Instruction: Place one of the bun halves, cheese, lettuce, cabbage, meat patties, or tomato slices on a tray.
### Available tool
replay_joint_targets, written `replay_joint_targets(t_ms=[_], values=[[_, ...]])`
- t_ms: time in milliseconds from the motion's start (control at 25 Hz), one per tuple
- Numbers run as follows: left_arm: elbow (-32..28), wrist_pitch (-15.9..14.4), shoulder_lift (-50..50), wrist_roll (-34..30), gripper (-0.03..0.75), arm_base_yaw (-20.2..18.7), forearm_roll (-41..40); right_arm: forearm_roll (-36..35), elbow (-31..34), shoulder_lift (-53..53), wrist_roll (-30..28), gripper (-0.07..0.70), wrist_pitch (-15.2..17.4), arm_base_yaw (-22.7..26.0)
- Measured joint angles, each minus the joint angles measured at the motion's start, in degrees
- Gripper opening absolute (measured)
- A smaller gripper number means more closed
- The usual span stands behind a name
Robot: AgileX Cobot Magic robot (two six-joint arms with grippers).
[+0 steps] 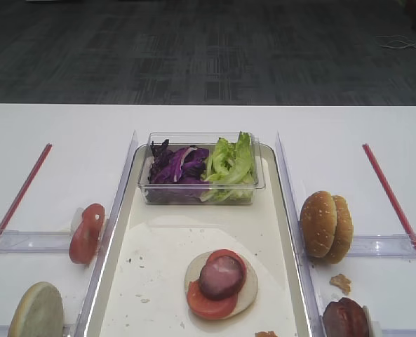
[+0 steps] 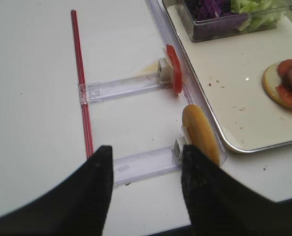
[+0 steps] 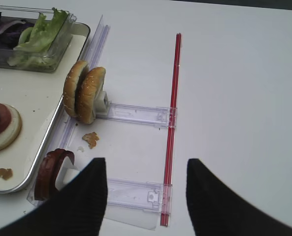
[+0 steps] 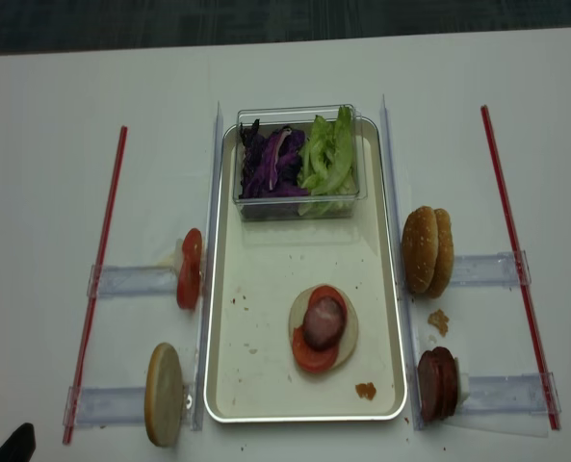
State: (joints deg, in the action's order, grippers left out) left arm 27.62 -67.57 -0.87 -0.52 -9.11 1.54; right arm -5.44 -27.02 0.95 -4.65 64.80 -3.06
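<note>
On the cream tray (image 4: pixel 256 385) lies a pale round slice topped with tomato slices (image 1: pixel 209 302) and a meat patty (image 1: pixel 222 276). Right of the tray, bun halves (image 3: pixel 84 93) stand on edge, and meat patties (image 3: pixel 49 172) stand nearer the front. On the left stand tomato slices (image 2: pixel 174 73) and a bun half (image 2: pixel 200 132). Lettuce (image 1: pixel 230 165) and cabbage (image 1: pixel 178 165) fill a clear box. My right gripper (image 3: pixel 146 164) hangs open and empty, just right of the patties. My left gripper (image 2: pixel 146 150) is open and empty, just left of the bun half.
Clear plastic racks (image 3: pixel 136 114) hold the food beside the tray. Red strips (image 3: pixel 173 123) (image 2: pixel 81 83) run along the outer sides. A brown crumb (image 3: pixel 90 139) lies by the right racks and another (image 4: pixel 365 390) sits on the tray. The table's front edge is close.
</note>
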Motion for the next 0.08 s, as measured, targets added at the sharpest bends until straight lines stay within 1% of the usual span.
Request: replay_joint_targets(t_ms=[80], values=[[0.00, 0.00, 0.00, 0.00, 0.306, 0.00, 0.00, 0.00, 0.00, 0.00, 0.00, 0.390, 0.00, 0.00]])
